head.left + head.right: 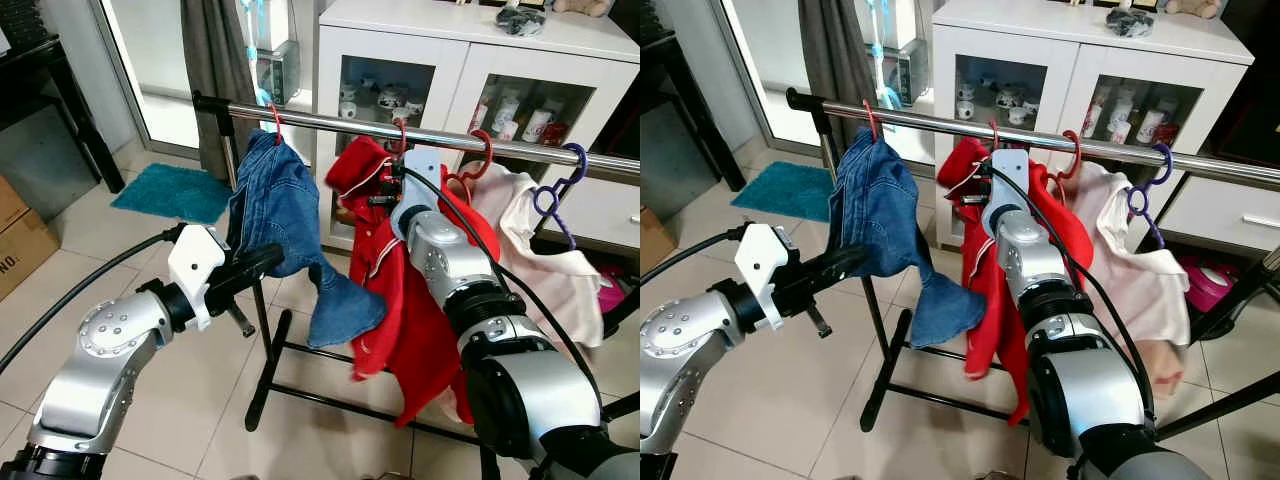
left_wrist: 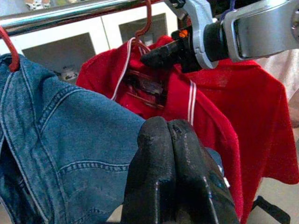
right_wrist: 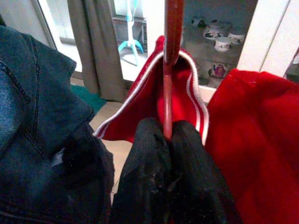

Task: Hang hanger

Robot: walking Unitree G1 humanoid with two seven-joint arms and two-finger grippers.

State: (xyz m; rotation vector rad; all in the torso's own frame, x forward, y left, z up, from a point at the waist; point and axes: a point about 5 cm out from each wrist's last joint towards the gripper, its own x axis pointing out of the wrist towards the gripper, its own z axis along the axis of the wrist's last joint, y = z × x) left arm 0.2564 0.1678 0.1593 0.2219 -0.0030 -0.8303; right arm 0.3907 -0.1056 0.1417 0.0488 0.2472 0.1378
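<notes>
Now right end effector (image 3: 168, 140) pinches red hanger (image 3: 169, 56).

cardboard box (image 1: 20, 240) | partial black print "NO." | nothing else legible

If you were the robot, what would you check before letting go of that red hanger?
1. Red hanger's hook over the rail: ok, it curls over the bar.
2. Right gripper holding the hanger: ok, fingers pinch its neck.
3. Red shirt seated on the hanger: ok, its collar sits around the hanger's neck.
4. Space from the denim garment: ok, a gap shows on the rail.
5. Left gripper out of the way: not ok, shut and against the denim.
</notes>
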